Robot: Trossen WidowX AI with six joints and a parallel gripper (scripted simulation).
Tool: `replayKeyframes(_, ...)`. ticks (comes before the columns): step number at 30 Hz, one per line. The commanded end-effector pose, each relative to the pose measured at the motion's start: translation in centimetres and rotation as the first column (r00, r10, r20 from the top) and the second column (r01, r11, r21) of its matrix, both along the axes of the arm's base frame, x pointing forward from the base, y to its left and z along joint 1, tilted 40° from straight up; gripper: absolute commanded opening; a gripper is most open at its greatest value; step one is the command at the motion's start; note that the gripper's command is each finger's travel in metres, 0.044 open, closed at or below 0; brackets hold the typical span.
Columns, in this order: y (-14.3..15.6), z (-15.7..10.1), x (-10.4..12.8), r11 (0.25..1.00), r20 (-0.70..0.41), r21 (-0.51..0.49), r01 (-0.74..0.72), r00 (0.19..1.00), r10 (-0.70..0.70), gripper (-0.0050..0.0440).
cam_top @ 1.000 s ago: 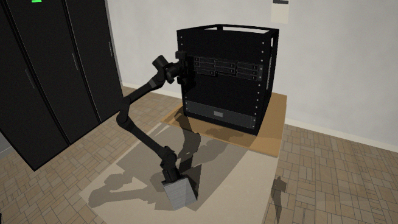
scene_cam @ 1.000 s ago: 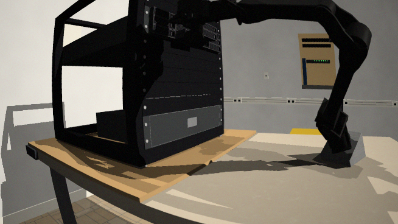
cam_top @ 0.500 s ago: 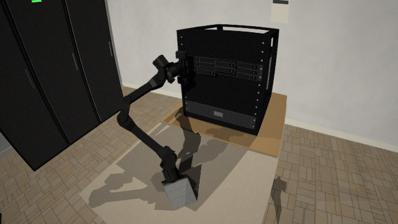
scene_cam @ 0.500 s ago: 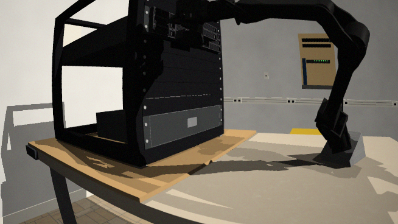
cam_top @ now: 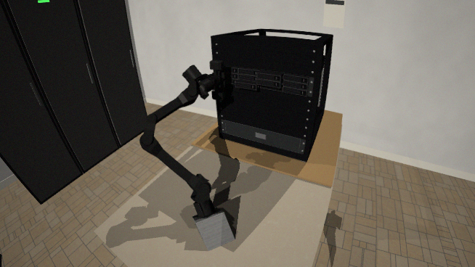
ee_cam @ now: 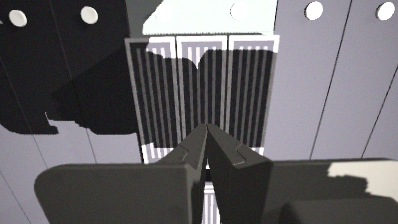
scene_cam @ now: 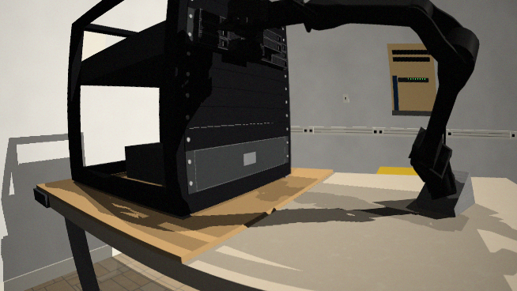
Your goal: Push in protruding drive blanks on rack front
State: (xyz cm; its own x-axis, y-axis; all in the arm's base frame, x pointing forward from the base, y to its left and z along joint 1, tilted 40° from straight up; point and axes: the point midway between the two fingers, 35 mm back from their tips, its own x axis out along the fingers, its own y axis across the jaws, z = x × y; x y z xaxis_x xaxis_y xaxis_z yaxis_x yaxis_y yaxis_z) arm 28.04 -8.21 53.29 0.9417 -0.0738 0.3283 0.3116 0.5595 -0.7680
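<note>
With fingers pressed together, gripper (ee_cam: 206, 127) holds nothing.

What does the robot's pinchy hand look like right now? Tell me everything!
The gripper is dark grey, matte like plastic, with two blocky fingers that taper to wedge tips. The fingers are shut tight, tips meeting, and nothing is between them. It points straight at a ribbed, slotted drive blank in the front of the black rack, near the rack's upper left corner in the top view. Its shadow falls across the blanks. Whether the tips actually touch the blank cannot be told.
</note>
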Motion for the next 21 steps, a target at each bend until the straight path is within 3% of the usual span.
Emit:
replayKeyframes(1,0.11,0.74,-0.15,1.0,0.018,-0.012,0.005,1.0,-0.004,-0.005)
replayKeyframes(21,0.08,0.9,0.17,1.0,0.018,-0.012,0.005,1.0,-0.004,-0.005)
